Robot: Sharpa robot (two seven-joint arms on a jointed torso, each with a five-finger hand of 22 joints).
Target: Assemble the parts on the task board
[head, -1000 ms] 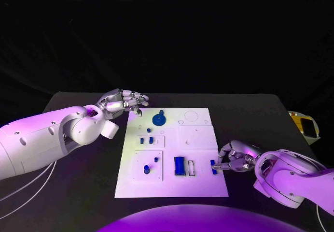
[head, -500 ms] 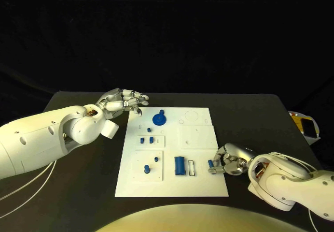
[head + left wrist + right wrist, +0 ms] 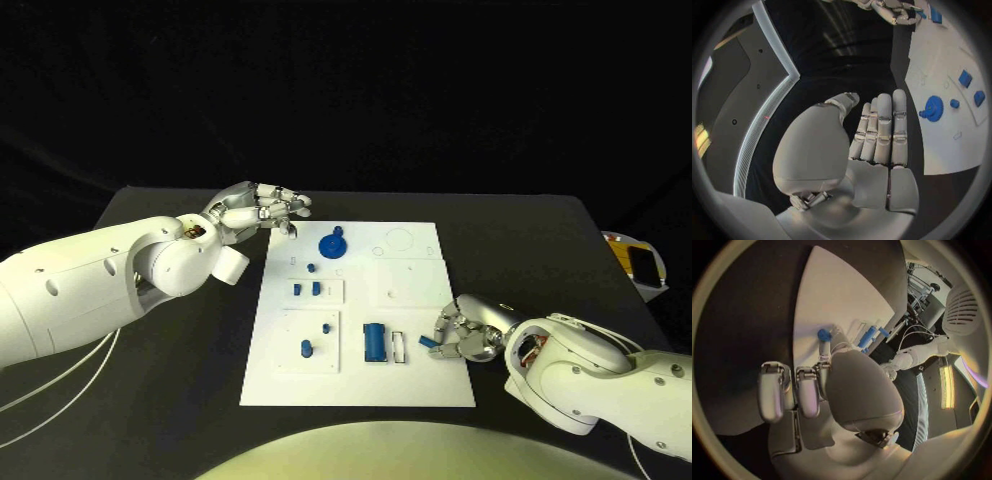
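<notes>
The white task board (image 3: pixel 411 290) lies in the middle of the table. My right hand (image 3: pixel 464 335) is held up above the board's right edge and pinches a small blue part (image 3: pixel 430 343); the same blue part (image 3: pixel 824 334) shows at the fingertips in the right wrist view. On the board lies a blue cylinder (image 3: pixel 374 342). A blue gear (image 3: pixel 332 245) sits near the far end, with small blue pieces (image 3: pixel 304 289) below it. My left hand (image 3: pixel 264 210) hovers by the board's far left corner, holding nothing; its fingers (image 3: pixel 882 130) are stretched out side by side.
More small blue pieces (image 3: pixel 304 349) stand in the near left panel of the board. A yellow-edged object (image 3: pixel 639 262) lies at the table's right edge. Black table surface surrounds the board on all sides.
My right hand has moved a little to the left above the board's edge, taking the small blue part with it. The left hand has stayed where it was.
</notes>
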